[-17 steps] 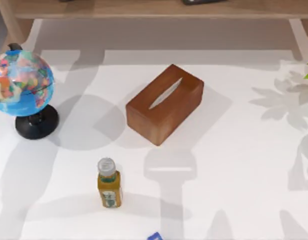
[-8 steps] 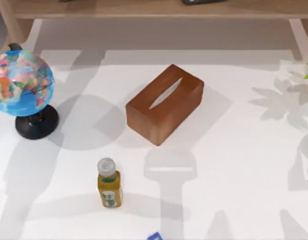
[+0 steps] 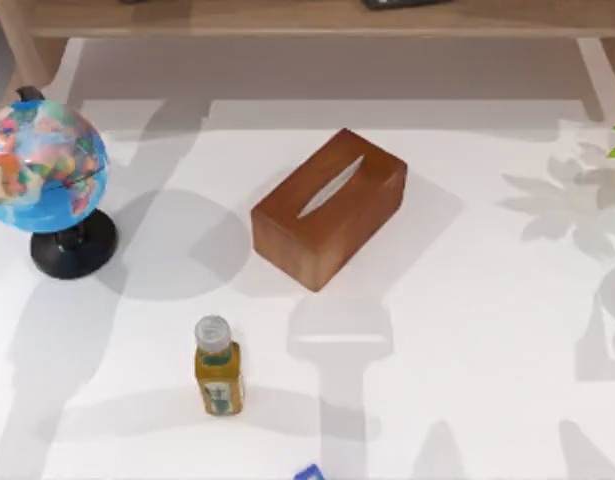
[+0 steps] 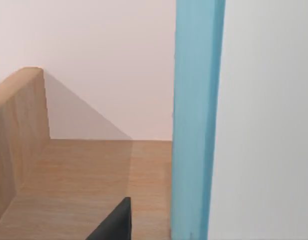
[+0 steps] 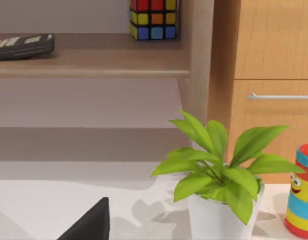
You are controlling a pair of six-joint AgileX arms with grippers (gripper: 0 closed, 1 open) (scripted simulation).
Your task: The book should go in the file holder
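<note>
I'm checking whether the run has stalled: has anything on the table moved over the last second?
Nothing visibly changed in the top view. The globe, the tissue box and the bottle sit exactly where they were, and the small blue corner at the table's near edge is in the same spot.

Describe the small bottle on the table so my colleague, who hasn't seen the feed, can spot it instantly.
In the top view, start at the brown wooden tissue box in the middle of the white table. Move toward the near edge and slightly left to the bottle. It stands upright, apart from everything else, amber-yellow with a grey cap and a green label, much smaller than the globe at the left edge.
</note>
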